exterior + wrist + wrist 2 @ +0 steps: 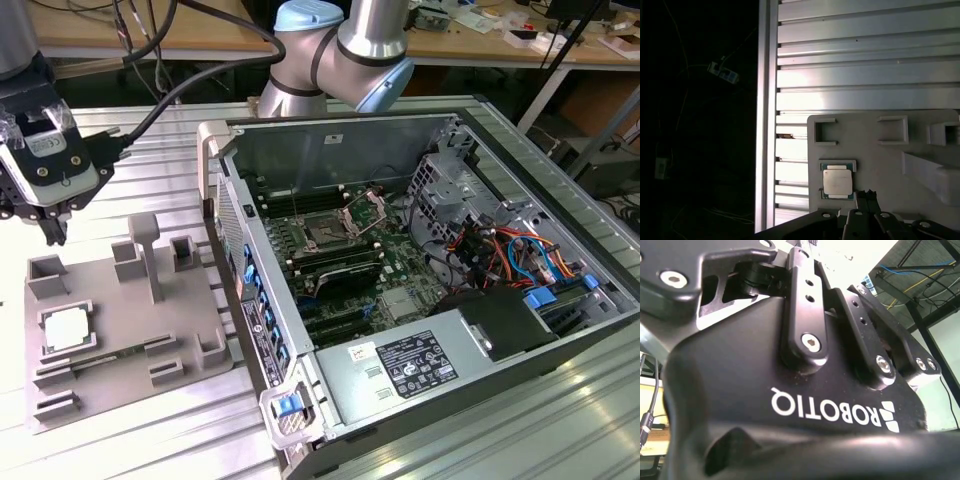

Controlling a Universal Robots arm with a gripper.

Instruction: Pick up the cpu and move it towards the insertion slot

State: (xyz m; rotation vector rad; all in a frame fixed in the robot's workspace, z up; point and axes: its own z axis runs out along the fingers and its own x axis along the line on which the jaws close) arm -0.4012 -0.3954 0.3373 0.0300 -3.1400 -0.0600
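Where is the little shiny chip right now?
The cpu sits in a pocket of the grey tray, on the exterior view's left, outside the computer case.

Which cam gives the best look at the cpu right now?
First wrist view: the small flat square silvery-topped cpu lies face-on in its grey plastic tray pocket, near the black tool. Exterior view has it small and oblique on that tray, at the exterior view's left. Second wrist view faces the tool's body.
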